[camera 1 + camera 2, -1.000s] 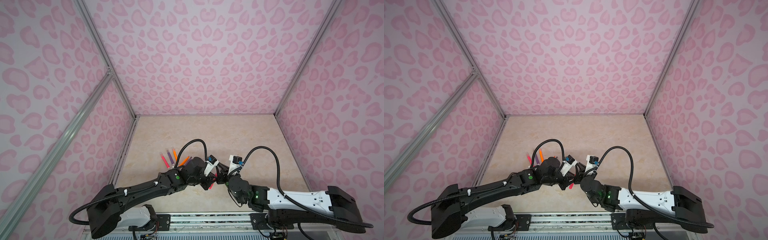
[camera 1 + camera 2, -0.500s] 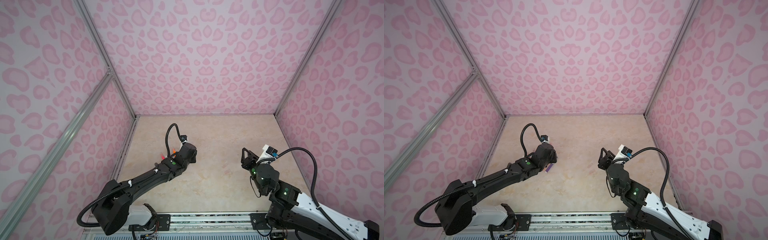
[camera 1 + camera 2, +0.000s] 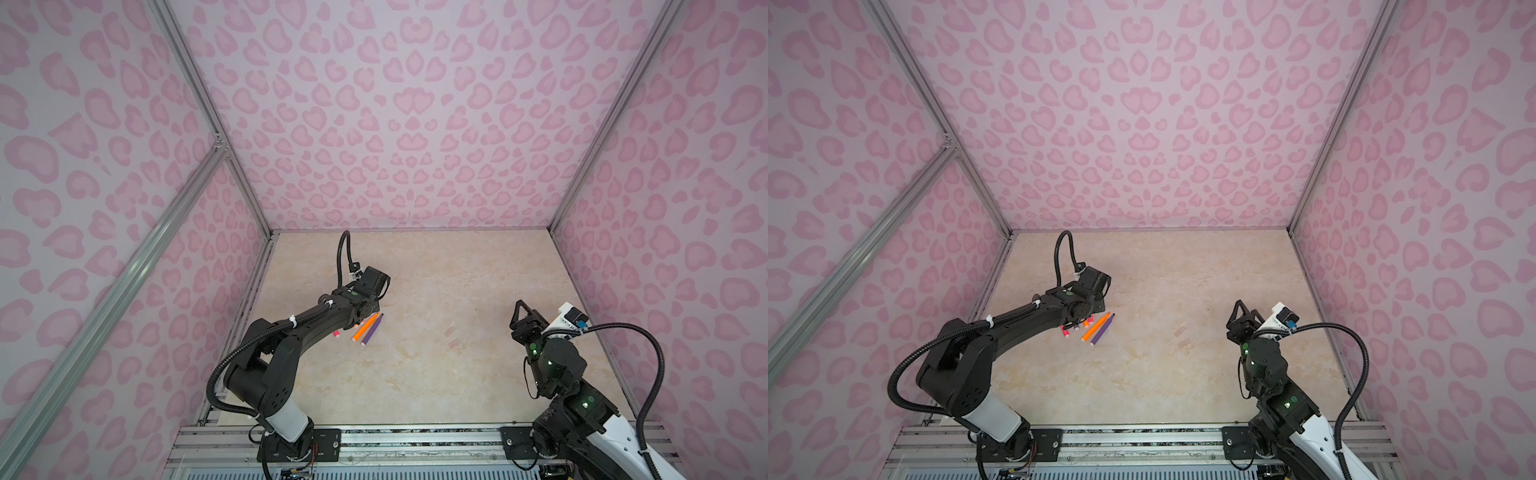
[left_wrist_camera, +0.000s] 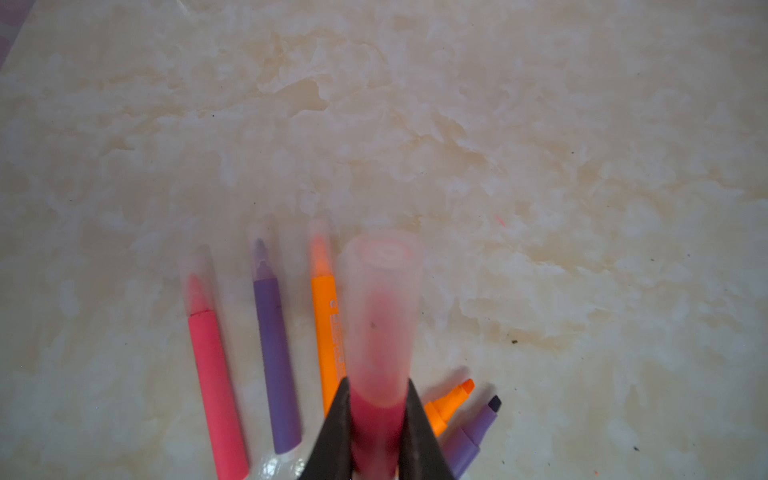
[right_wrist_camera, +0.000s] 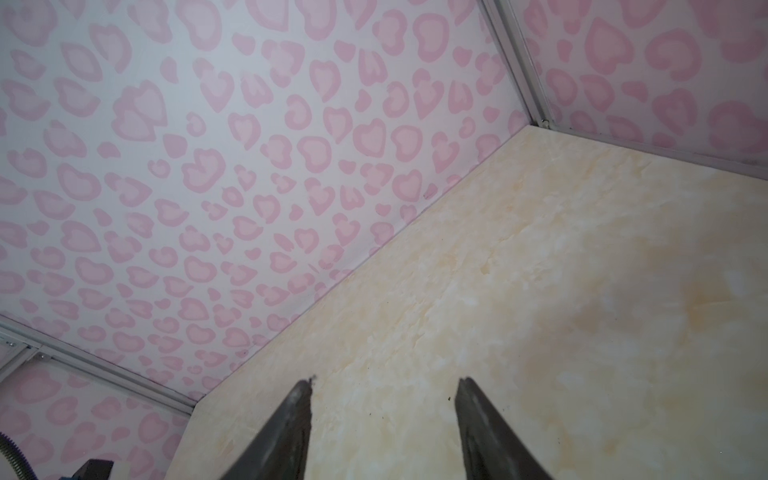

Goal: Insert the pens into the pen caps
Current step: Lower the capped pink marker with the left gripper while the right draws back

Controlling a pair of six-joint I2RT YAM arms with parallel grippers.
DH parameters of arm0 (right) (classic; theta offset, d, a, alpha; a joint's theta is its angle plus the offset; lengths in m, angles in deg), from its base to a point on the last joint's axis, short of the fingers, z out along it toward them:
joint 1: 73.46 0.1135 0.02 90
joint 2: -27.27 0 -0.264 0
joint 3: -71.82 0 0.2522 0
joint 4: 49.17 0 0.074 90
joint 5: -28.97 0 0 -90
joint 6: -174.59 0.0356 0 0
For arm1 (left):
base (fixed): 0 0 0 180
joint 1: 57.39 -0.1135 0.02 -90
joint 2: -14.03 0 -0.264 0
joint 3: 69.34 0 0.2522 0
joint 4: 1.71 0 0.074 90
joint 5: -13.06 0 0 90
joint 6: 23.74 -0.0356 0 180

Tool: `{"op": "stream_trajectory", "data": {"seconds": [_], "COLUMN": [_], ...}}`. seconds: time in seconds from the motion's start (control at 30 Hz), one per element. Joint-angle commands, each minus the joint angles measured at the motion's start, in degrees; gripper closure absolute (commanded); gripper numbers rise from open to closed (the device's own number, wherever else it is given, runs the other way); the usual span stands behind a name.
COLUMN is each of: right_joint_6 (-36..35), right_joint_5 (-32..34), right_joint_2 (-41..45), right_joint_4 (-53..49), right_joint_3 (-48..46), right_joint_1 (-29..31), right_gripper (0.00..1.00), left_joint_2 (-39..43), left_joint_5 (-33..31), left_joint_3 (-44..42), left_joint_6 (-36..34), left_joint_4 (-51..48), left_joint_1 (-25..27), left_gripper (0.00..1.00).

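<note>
My left gripper [image 4: 376, 380] is shut on a pink-red pen whose tip sits inside a clear pen cap [image 4: 380, 291]. Below it on the beige table lie a capped pink-red pen [image 4: 212, 365], a capped purple pen [image 4: 274, 353] and a capped orange pen [image 4: 328, 324]. Beside them lie an uncapped orange pen [image 3: 365, 327] and an uncapped purple pen [image 3: 372, 331]. Two faint clear pen caps [image 3: 449, 331] lie loose mid-table. My right gripper [image 3: 524, 316] is raised at the right, open and empty, as the right wrist view [image 5: 384, 380] also shows.
Pink patterned walls with metal frame posts [image 3: 249, 195] close in the table on three sides. The left arm's wrist [image 3: 1088, 286] hangs over the pen group near the left wall. A metal rail [image 3: 415, 436] runs along the front edge.
The two grippers, together at the table's middle a second ago, have drawn apart. The left one carried the capped pink-red pen to the pen group. The right one opened and pulled back right.
</note>
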Motion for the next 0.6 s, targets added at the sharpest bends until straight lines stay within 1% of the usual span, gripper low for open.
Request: {"op": "stream_trajectory", "data": {"seconds": [0.0,0.13,0.23,0.43,0.57], "right_joint_6": [1.1,0.4,0.3,0.3,0.1], "right_joint_5": [-8.4,-11.8,-13.9,-16.7,-16.7], "right_joint_2": [-3.5,-9.9,-13.0,-14.5,-14.3], "right_joint_4": [1.4,-1.1,-1.6,-0.6,-1.6], "right_joint_3": [0.6,5.1,6.5,6.9,7.0], "right_joint_1": [-1.4,-1.4,-1.4,-1.4,-1.4], "right_gripper": [0.43,0.43,0.44,0.44,0.44], "left_joint_2": [-2.1,-5.4,-8.1,-11.6,-12.9], "left_joint_5": [0.9,2.0,3.1,5.0,7.4], "left_joint_3": [2.0,4.3,6.0,8.6,9.4], "left_joint_6": [-1.1,-2.5,-3.3,-3.7,-3.8], "left_joint_4": [-2.0,-3.2,-4.0,-6.5,-6.6], "left_joint_1": [-0.6,-1.1,-2.0,-3.5,-4.3], "left_gripper": [0.97,0.97,0.97,0.97,0.97]}}
